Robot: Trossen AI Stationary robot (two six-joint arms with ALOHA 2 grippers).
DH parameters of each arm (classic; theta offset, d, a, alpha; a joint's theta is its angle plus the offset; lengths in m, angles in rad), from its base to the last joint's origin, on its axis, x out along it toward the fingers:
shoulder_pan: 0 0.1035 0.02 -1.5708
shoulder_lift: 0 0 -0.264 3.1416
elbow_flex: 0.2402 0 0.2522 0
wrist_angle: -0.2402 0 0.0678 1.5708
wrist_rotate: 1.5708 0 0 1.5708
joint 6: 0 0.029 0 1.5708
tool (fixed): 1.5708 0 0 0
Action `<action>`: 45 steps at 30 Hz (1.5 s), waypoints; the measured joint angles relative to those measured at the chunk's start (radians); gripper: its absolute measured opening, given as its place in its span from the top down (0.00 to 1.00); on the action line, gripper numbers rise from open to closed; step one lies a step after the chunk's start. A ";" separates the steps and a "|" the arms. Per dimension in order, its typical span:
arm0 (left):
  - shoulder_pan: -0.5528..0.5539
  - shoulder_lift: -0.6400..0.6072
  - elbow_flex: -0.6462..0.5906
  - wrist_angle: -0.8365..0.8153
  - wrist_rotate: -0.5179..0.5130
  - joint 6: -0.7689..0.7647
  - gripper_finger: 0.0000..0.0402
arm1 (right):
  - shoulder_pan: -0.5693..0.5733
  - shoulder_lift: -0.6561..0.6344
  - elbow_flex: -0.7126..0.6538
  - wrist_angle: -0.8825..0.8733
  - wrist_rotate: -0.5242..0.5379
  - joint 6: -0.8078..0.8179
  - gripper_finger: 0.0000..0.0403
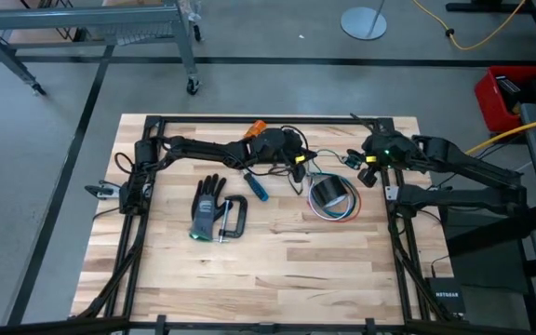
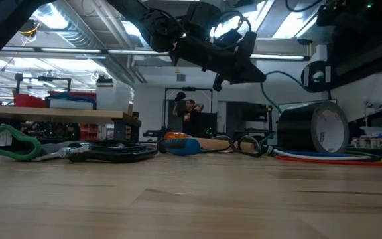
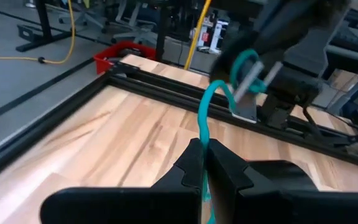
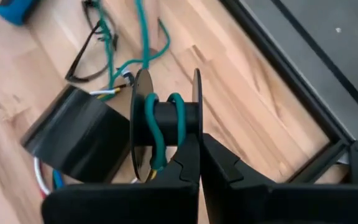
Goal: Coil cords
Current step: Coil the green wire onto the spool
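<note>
Aloft, left gripper [image 3: 202, 163] pinching teal cord [image 3: 205, 118], right gripper [image 4: 199, 163] clamping spool [image 4: 166, 118]

table [image 1: 287, 261]: pale butcher-block wood, smooth satin | teal cord [image 3: 202, 124]: rubbery plastic jacket, slight sheen | spool [image 4: 164, 121]: matt black, thin metal-looking discs | tape roll [image 2: 316, 129]: glossy black plastic | glove [image 1: 207, 207]: dark knit cloth | clamp [image 1: 233, 220]: dull black metal

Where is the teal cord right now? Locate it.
The teal cord hangs above the table's far middle in the high view, stretched between the left end effector, shut on it, and a small spool held by the right end effector, wound round its core.
</note>
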 joint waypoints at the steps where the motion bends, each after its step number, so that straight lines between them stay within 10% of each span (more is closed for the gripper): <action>1: 0.004 -0.001 0.000 0.001 0.000 0.001 1.00 | 0.000 0.006 0.000 0.000 -0.012 -0.003 1.00; 21: 0.018 -0.010 0.000 0.212 0.057 -0.072 1.00 | 0.000 0.143 0.000 0.185 -0.076 0.022 1.00; 45: -0.076 -0.010 0.000 0.048 0.061 -0.108 1.00 | 0.000 0.330 0.000 0.475 0.158 0.081 1.00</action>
